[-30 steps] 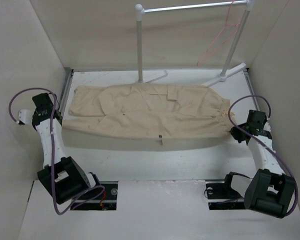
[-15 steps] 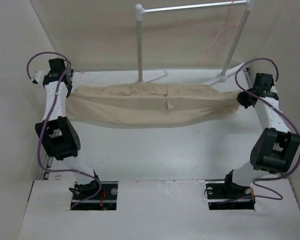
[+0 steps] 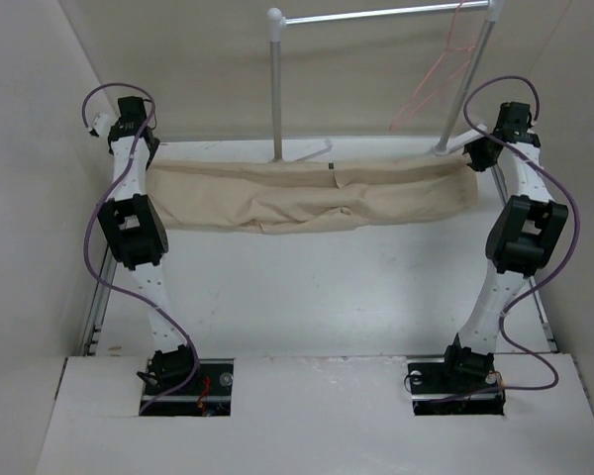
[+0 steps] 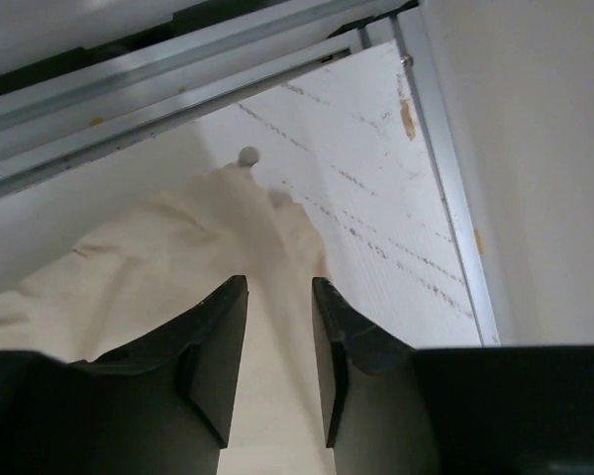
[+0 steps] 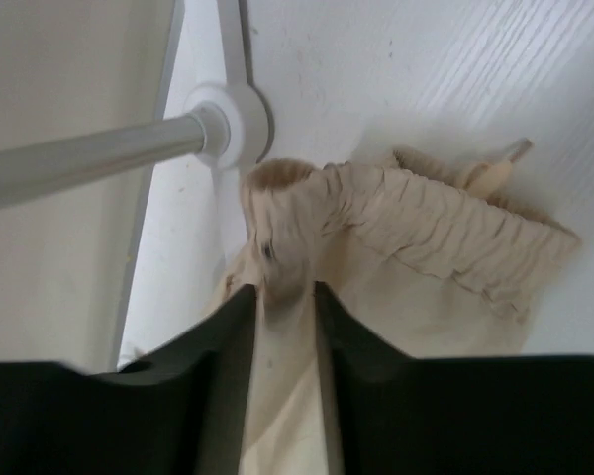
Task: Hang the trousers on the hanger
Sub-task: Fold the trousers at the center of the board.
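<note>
The beige trousers (image 3: 307,193) are stretched in a long band between my two grippers, just let go at the far side of the table. My left gripper (image 3: 139,148) is opening above the leg end (image 4: 277,247). My right gripper (image 3: 490,148) is opening above the gathered waistband (image 5: 376,218), its drawstring tip showing. A small dark tag (image 3: 330,165) shows on the top edge. The thin pink-red hanger (image 3: 434,74) hangs from the rack bar at the back right, above and apart from the trousers.
The white clothes rack (image 3: 274,79) stands at the back, its feet (image 3: 307,150) behind the trousers and one base (image 5: 228,119) next to my right gripper. Beige walls close in on the sides. A metal rail (image 4: 178,59) runs along the table's far edge.
Both arms have carried the trousers up and toward the back of the table. The cloth has gone from lying spread flat to being folded as a narrow band, now let go by the grippers.
</note>
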You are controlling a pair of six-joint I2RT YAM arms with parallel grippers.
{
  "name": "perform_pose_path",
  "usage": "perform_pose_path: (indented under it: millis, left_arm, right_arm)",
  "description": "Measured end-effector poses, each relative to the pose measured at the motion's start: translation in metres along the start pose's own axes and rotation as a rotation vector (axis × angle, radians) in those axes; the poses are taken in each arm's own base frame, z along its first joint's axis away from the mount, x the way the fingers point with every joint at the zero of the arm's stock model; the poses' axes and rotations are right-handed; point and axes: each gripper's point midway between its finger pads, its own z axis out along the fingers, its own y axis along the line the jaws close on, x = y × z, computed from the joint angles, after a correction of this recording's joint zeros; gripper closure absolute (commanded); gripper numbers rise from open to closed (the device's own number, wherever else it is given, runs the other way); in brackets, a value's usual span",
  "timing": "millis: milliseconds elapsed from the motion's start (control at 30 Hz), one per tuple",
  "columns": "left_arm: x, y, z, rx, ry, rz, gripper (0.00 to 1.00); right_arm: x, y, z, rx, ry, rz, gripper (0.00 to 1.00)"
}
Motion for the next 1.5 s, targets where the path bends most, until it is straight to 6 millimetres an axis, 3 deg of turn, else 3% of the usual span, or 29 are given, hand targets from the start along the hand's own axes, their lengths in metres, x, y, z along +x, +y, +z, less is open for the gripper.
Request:
perform_pose_path:
  millis: [67, 133, 267, 400, 500, 567, 667, 733, 833, 933, 1000, 1133, 1267, 1333, 1500]
  left_arm:
    - [0.006, 0.002, 0.013, 0.0, 0.015, 0.011, 0.53]
    - [0.007, 0.001, 0.017, 0.012, 0.02, 0.026, 0.48]
    - [0.0, 0.004, 0.003, 0.05, 0.005, 0.034, 0.48]
    - [0.019, 0.064, -0.044, 0.018, 0.047, 0.025, 0.48]
    - [0.039, 0.115, -0.072, -0.001, 0.088, -0.022, 0.47]
    - [0.057, 0.142, -0.073, -0.011, 0.125, -0.059, 0.46]
    - [0.089, 0.172, -0.056, -0.046, 0.199, -0.103, 0.44]
    - [0.107, 0.186, -0.045, -0.073, 0.245, -0.124, 0.44]
    - [0.116, 0.19, -0.03, -0.077, 0.276, -0.154, 0.43]
    - [0.105, 0.178, -0.02, -0.023, 0.247, -0.196, 0.43]
    - [0.103, 0.174, -0.014, -0.011, 0.248, -0.213, 0.43]
    - [0.096, 0.16, -0.001, 0.023, 0.229, -0.232, 0.52]
    - [0.094, 0.156, 0.009, 0.031, 0.224, -0.249, 0.69]
    - [0.094, 0.155, 0.012, 0.03, 0.224, -0.253, 0.77]
    - [0.094, 0.161, 0.014, 0.009, 0.224, -0.258, 0.93]
  right_arm:
    - [-0.005, 0.0, 0.007, 0.008, -0.012, -0.001, 0.53]
    - [-0.006, -0.001, 0.008, 0.015, -0.017, -0.003, 0.48]
    - [0.001, -0.006, -0.003, 0.01, -0.027, -0.034, 0.47]
    - [0.038, -0.031, -0.039, 0.006, -0.006, -0.091, 0.89]
    - [0.063, -0.046, -0.067, -0.027, 0.005, -0.118, 0.93]
    - [0.076, -0.058, -0.074, -0.046, 0.011, -0.125, 0.85]
    - [0.089, -0.082, -0.068, -0.027, 0.029, -0.122, 0.58]
    - [0.093, -0.101, -0.061, 0.004, 0.048, -0.11, 0.46]
    - [0.083, -0.125, -0.053, 0.046, 0.048, -0.075, 0.37]
    - [0.065, -0.136, -0.031, 0.049, 0.045, -0.026, 0.37]
    - [0.063, -0.137, -0.017, 0.058, 0.07, -0.016, 0.39]
    - [0.061, -0.125, 0.014, 0.042, 0.098, -0.017, 0.54]
    - [0.064, -0.122, 0.027, 0.039, 0.122, -0.011, 0.81]
    - [0.065, -0.121, 0.028, 0.038, 0.129, -0.004, 0.89]
    - [0.062, -0.12, 0.026, 0.039, 0.126, -0.001, 0.96]
